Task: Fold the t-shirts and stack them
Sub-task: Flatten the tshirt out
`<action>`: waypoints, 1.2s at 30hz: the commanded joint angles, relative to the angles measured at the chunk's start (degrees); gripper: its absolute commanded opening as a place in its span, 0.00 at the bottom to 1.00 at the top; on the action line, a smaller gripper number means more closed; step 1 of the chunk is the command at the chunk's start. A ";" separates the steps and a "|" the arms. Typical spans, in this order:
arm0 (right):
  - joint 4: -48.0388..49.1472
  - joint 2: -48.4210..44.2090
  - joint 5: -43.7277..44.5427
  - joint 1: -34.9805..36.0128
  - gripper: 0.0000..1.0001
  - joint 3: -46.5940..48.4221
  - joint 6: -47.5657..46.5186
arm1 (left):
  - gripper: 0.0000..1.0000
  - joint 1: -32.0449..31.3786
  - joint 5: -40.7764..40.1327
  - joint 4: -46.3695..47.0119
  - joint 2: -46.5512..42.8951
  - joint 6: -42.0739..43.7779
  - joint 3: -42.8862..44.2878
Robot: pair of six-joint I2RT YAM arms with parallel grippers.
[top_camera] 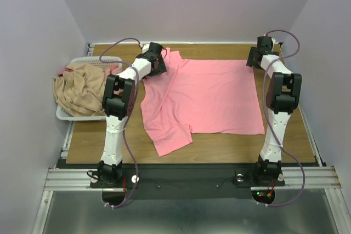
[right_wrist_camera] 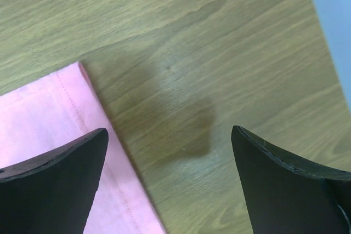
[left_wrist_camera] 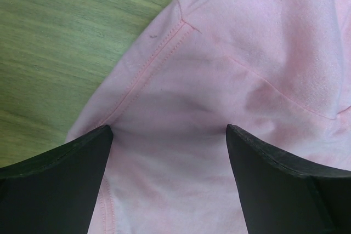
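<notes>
A wooden table point(top_camera: 230, 145) is enclosed by pale walls point(top_camera: 192, 4) on three sides. Its middle is covered by the salmon-pink t-shirt point(top_camera: 214, 97), spread flat, with one sleeve trailing toward the near edge. A white slatted basket point(top_camera: 90, 58) is set at the left edge and filled by the crumpled tan-beige t-shirt point(top_camera: 79, 89). Bare wood is seen along the near edge and in a narrow strip at the right. The left gripper point(left_wrist_camera: 169, 129) is held over the shirt's far left seam, jaws apart, nothing clasped. The right gripper point(right_wrist_camera: 170, 131) is held beside the far right hem corner, jaws apart over bare wood.
</notes>
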 commanded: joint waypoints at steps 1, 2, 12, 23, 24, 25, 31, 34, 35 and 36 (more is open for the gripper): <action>1.28 -3.45 -5.81 -0.11 1.00 1.40 3.69 | 0.97 0.64 -0.99 -0.55 0.23 1.22 2.69; 1.19 -3.98 -6.51 -0.11 1.00 1.66 3.69 | 0.97 0.64 -0.91 -0.64 0.23 1.22 3.12; 1.28 -21.37 -17.41 0.25 1.00 -15.10 9.83 | 0.97 0.55 -1.87 -2.83 -9.17 -1.24 3.75; 1.45 -17.35 -29.99 5.34 1.00 -15.56 9.40 | 0.97 0.11 4.01 -0.29 -7.60 0.60 2.07; 1.45 -15.86 -30.25 5.34 1.00 -15.04 9.41 | 0.97 0.11 4.37 -0.29 -6.38 1.21 2.16; 1.45 -15.07 -30.25 5.34 1.00 -14.08 9.32 | 0.97 0.11 4.54 -0.37 -5.75 1.39 2.08; 1.37 -10.06 -22.37 5.34 1.00 -13.54 8.18 | 0.97 0.55 3.23 1.38 -3.12 2.71 0.22; 1.28 -8.30 -20.50 5.34 1.00 -13.63 6.60 | 0.97 1.16 4.10 1.03 -0.74 3.50 1.72; 1.28 -7.94 -20.15 5.34 1.00 -13.80 6.16 | 0.97 1.51 4.71 1.03 -0.22 3.50 1.90; 1.28 -7.68 -19.88 5.34 1.00 -13.89 5.81 | 0.97 1.86 5.07 1.12 0.31 3.42 1.99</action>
